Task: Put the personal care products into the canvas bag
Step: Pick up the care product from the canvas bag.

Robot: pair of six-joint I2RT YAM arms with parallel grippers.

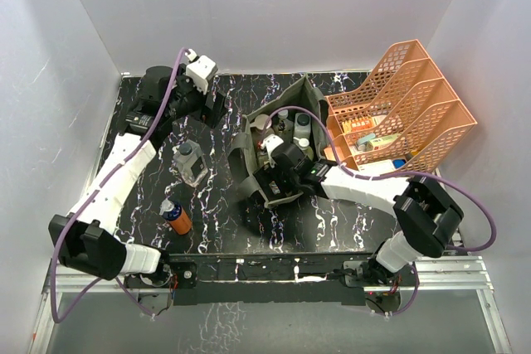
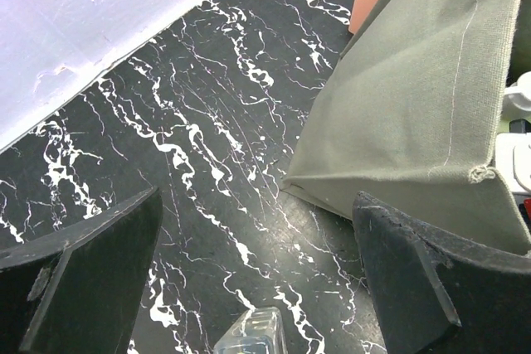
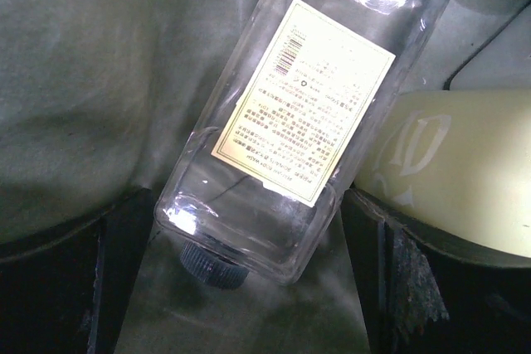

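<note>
I am hovering my right claw (image 3: 249, 275), open and empty, inside the olive-green canvas bag (image 2: 415, 97), the small orange bottle (image 1: 176, 218) sitting leftward, nearer my left arm (image 1: 116, 173).

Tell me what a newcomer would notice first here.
The olive canvas bag mid-table, holding several bottles, with the right gripper open either side of a clear labelled bottle lying inside. Next, the orange lattice tray at the far right, and two leftovers on the left: a black-capped bottle and an orange bottle.
</note>
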